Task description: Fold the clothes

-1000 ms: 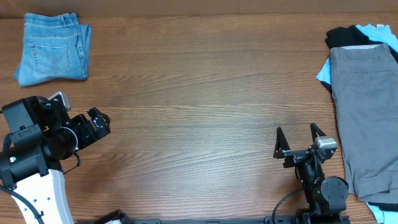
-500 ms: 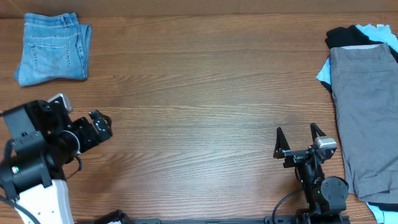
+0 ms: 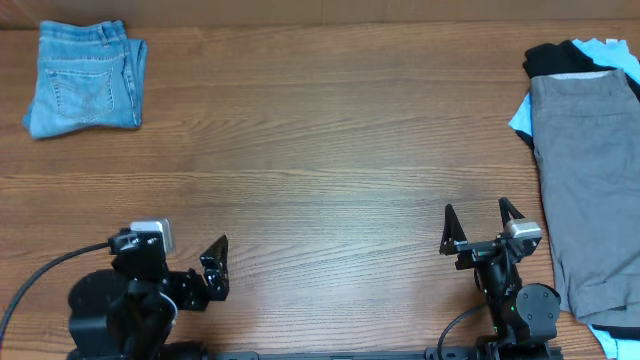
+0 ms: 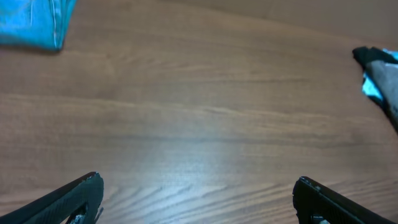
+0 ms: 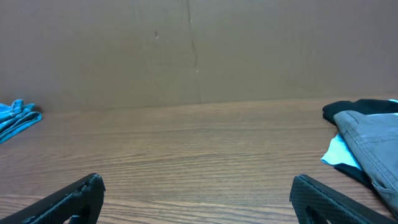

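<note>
The light-blue jeans [image 3: 85, 78] lie folded in a compact stack at the table's far left corner, back pocket up. Their edge shows in the left wrist view [image 4: 31, 25] and in the right wrist view [image 5: 15, 118]. My left gripper [image 3: 213, 272] is open and empty near the front edge, far from the jeans; in its own view the fingers [image 4: 199, 186] stand wide apart over bare wood. My right gripper [image 3: 478, 225] is open and empty at the front right, with nothing between its fingers [image 5: 196, 186].
A pile of other clothes lies along the right edge: grey shorts [image 3: 585, 190] on top, black [image 3: 560, 58] and light-blue pieces beneath. The pile also shows in the right wrist view [image 5: 367, 130] and the left wrist view [image 4: 379, 81]. A brown wall [image 5: 186, 50] stands behind the table.
My left arm has pulled back from the left side below the jeans to the table's front edge, gripper now pointing forward. The right arm and the jeans have not moved.
</note>
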Tool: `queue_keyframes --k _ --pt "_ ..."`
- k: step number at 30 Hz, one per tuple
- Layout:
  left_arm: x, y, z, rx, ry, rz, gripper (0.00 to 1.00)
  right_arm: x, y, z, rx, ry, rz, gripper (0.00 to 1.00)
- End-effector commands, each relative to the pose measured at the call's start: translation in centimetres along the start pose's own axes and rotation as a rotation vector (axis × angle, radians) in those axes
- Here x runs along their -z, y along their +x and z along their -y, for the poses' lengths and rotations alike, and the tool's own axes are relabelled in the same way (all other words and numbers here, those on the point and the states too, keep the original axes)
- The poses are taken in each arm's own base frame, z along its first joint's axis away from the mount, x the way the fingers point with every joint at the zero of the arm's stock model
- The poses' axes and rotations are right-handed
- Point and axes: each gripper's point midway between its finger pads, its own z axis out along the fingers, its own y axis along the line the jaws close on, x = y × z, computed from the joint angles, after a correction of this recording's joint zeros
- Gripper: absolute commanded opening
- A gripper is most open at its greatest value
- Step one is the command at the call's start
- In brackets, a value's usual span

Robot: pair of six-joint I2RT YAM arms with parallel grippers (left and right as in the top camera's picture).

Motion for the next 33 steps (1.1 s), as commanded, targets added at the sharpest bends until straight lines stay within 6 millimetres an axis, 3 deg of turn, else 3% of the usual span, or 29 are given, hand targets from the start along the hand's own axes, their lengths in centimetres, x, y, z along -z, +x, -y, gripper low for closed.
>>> queue_keyframes --k 1,7,10,20,33 --pt "-0.8 0.7 -0.4 0.006 -0.005 -0.002 1.0 0.0 0.1 0.1 0.004 0.004 0.006 1.0" --pt "-2.5 -1.3 1.3 -0.062 0.11 0.159 1.0 0.0 0.1 0.1 0.004 0.004 0.006 1.0" --pt "-3.4 -1.1 1.6 -0.093 0.149 0.227 1.0 0.0 0.1 0.1 0.004 0.005 0.006 1.0" --pt "-6.1 0.8 -0.8 -0.043 0.111 0.425 1.0 0.0 0.1 0.1 0.004 0.004 0.006 1.0" --pt "-8.4 1.3 -2.6 -0.004 0.095 0.593 1.0 0.0 0.1 0.1 0.004 0.004 0.006 1.0"
